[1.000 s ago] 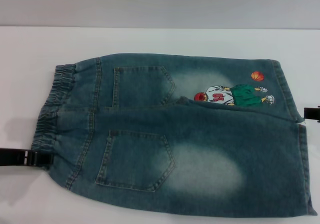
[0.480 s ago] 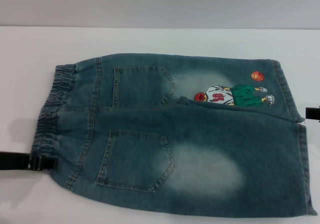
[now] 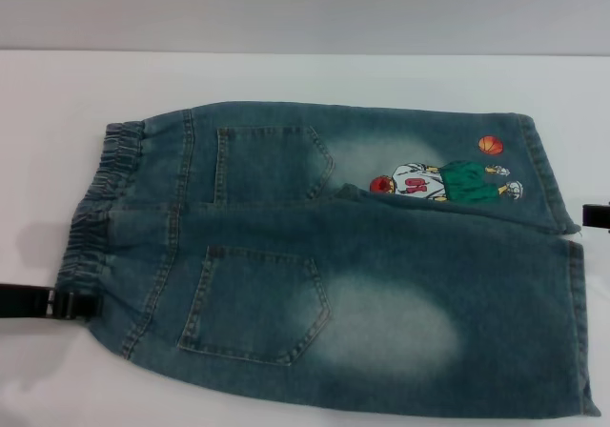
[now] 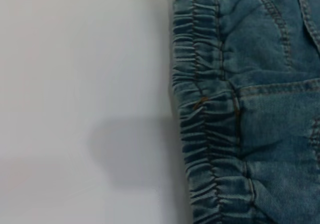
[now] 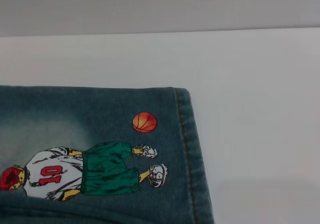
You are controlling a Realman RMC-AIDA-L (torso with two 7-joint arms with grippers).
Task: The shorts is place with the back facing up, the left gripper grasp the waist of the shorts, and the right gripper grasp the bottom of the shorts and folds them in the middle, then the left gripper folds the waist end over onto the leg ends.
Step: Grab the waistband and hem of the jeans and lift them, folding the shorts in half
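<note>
Now left hand (image 3: 71, 305) farther left (shorts (image 3: 381, 284) tugged)

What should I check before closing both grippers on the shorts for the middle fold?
1. Back side up: ok, both back pockets show on the shorts.
2. Shorts flat: mostly ok; far leg hem slightly lifted.
3. Left gripper at the waistband: ok, touching its near corner.
4. Right gripper at the leg hem: ok, beside it at the right edge.
5. Either gripper's finger state: cannot tell.
6. Fabric actually pinched: cannot tell for the left gripper; not yet by the right.
</note>
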